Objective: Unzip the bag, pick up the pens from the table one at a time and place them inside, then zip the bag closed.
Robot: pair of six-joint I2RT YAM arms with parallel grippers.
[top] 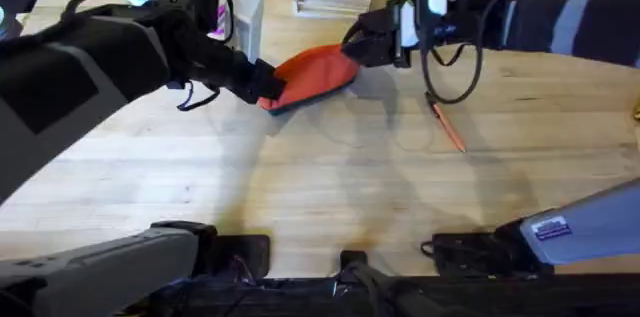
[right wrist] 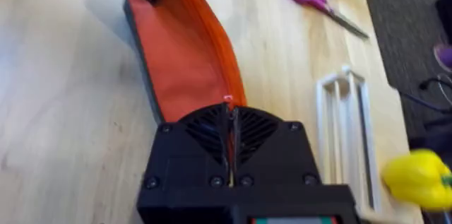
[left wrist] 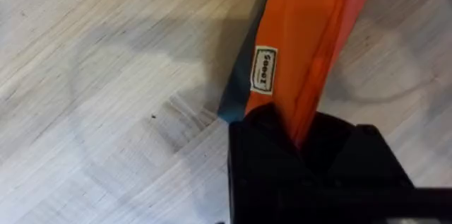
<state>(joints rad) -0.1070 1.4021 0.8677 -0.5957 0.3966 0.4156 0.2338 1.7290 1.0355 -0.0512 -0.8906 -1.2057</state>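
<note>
Orange bag (top: pixel 312 75) pinched at one end in my left end effector (top: pixel 268 87), right end effector (top: pixel 362 45) clamped on its other end, so I'd draw the zipper slowly along the seam, anchor firm.

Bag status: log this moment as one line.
left gripper: shut on bag end | right gripper: shut at zipper end | pen: on table
</note>
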